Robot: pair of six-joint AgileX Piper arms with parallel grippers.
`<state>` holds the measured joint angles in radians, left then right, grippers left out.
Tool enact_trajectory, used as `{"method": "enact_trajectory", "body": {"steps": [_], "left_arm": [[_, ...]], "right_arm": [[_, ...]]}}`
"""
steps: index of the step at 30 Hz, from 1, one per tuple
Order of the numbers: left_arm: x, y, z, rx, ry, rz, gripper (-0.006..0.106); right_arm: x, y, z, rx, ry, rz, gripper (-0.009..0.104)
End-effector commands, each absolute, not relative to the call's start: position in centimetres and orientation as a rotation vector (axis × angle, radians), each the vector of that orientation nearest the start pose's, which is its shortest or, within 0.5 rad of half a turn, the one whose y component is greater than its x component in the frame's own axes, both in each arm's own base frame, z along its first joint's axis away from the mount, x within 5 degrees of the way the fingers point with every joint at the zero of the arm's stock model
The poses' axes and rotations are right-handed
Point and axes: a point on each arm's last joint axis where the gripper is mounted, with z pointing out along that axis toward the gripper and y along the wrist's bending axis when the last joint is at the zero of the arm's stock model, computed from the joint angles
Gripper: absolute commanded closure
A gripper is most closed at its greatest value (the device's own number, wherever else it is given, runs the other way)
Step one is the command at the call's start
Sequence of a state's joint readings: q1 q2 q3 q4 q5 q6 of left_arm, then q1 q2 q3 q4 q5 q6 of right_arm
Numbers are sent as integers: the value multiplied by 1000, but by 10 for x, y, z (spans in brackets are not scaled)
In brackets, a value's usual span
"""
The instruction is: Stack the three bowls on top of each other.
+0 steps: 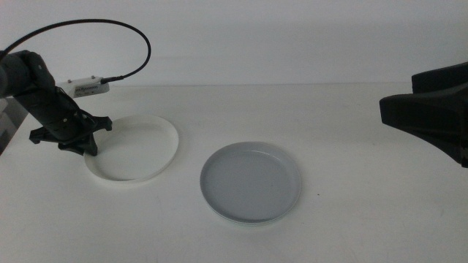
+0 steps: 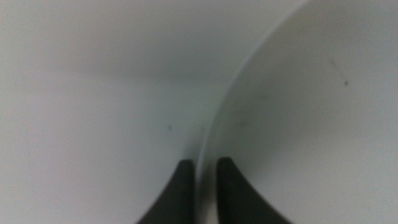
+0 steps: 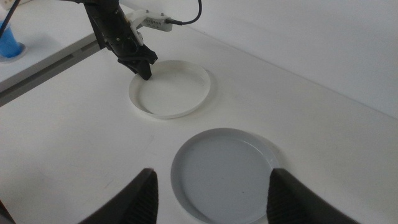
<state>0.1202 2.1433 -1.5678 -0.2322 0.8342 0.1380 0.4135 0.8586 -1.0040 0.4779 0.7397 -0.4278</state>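
Observation:
A white bowl [image 1: 139, 153] lies at the left of the table. My left gripper [image 1: 92, 146] is at its left rim. In the left wrist view the jaws [image 2: 205, 165] stand close together with the white bowl's rim [image 2: 208, 130] between them, shut on it. The bowl still rests on the table. A grey bowl [image 1: 251, 181] sits at the table's centre. A paler edge [image 1: 248, 221] shows under its rim, perhaps another bowl beneath it. My right gripper [image 3: 211, 177] hangs open away from the table at the right [image 1: 431, 117].
A black cable and a small white box [image 1: 88, 86] trail behind the left arm. A blue object [image 3: 9, 45] and a grey rail [image 3: 50, 62] lie beyond the table's left edge. Bare white tabletop [image 1: 365, 212] stretches right of the grey bowl.

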Motion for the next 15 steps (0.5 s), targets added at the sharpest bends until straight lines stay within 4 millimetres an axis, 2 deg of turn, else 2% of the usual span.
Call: {"method": "enact_trajectory", "body": {"steps": [1,3,5,8,10,12,15], "left_arm": [[437,37,195,-198,2781,-254,100],[431,36,213,-190,2767,-256,100],[421,30,242,-163,2731,-261,100],[401,9,286,-129,2683,-305,100],[386,-18,310,-64,2633,-348,100],[373,-46,322,12,2584,-381,100],[356,-94,325,137,2547,-424,100]], "right_arm": [[136,89,417,-636,1841,538,50],[136,89,417,-636,1841,538,50],[136,89,417,-636,1841,538,50],[136,89,417,-636,1841,538,50],[136,89,417,-636,1841,538,50],[136,89,417,-636,1841,538,50],[136,89,417,-636,1841,538,50]]}}
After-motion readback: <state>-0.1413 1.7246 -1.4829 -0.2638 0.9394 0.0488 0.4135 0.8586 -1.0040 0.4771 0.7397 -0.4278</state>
